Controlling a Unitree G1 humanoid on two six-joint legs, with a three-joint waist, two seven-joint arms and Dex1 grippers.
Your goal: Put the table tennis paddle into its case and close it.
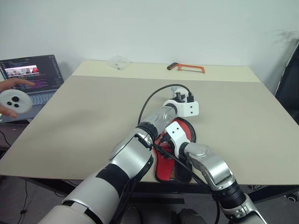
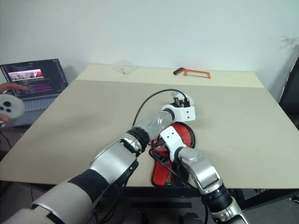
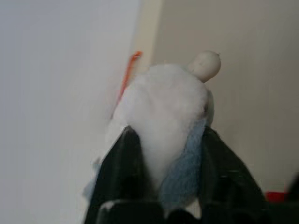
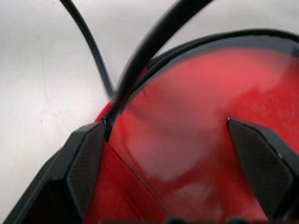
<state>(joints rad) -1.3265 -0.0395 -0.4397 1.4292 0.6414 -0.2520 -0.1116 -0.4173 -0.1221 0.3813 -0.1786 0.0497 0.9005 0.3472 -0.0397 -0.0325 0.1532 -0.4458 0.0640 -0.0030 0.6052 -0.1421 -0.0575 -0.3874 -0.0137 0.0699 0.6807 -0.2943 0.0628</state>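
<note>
Your red, black-piped paddle-shaped case (image 1: 180,154) lies at the beige table's (image 1: 84,121) near edge; your right gripper (image 4: 175,154) spreads wide over its clear panel. The left gripper (image 3: 166,154) pinches a white-and-blue lump (image 3: 170,121). Closing looks next: find the zip.

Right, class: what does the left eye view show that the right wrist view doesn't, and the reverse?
Extra in the left eye view: the orange hacksaw at the far edge of the table, a laptop beside the table, and a person's hand with a white round device. Extra in the right wrist view: the right fingers, spread wide over the case, plus its clear panel and black piping up close. Both share the red case, the beige table and a black cable.
</note>
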